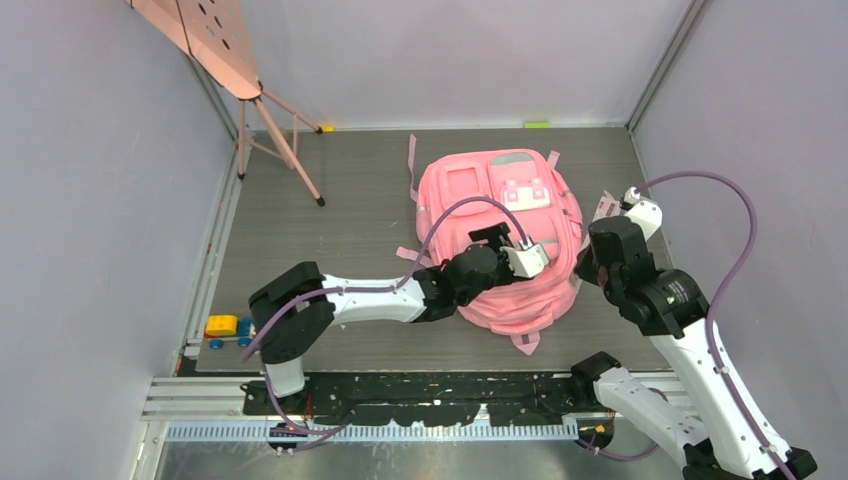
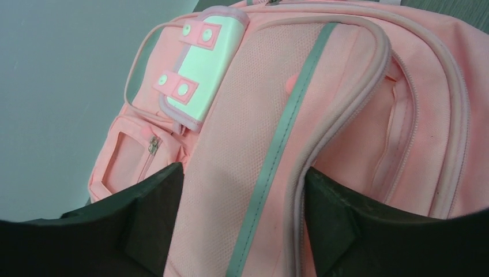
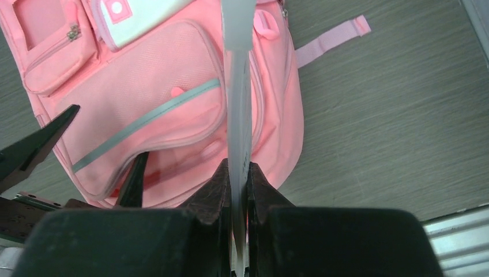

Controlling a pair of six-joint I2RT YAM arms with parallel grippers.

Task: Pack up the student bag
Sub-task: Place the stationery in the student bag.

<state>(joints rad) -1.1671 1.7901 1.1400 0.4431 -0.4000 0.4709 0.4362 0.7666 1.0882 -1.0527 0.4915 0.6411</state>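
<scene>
Left gripper [image 2: 242,222] wide over soft pink fabric backpack [image 1: 470,190], right gripper [image 3: 237,179] pinching a thin translucent sheet [image 3: 237,86] that'll likely buckle if fabric sags.

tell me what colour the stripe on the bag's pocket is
Teal-green stripe on the pink bag; clearest in the left wrist view.

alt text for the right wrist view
The right pincer is shut on a thin translucent strip, seen edge-on in front of the pink student bag, which lies on a grey table.
</scene>
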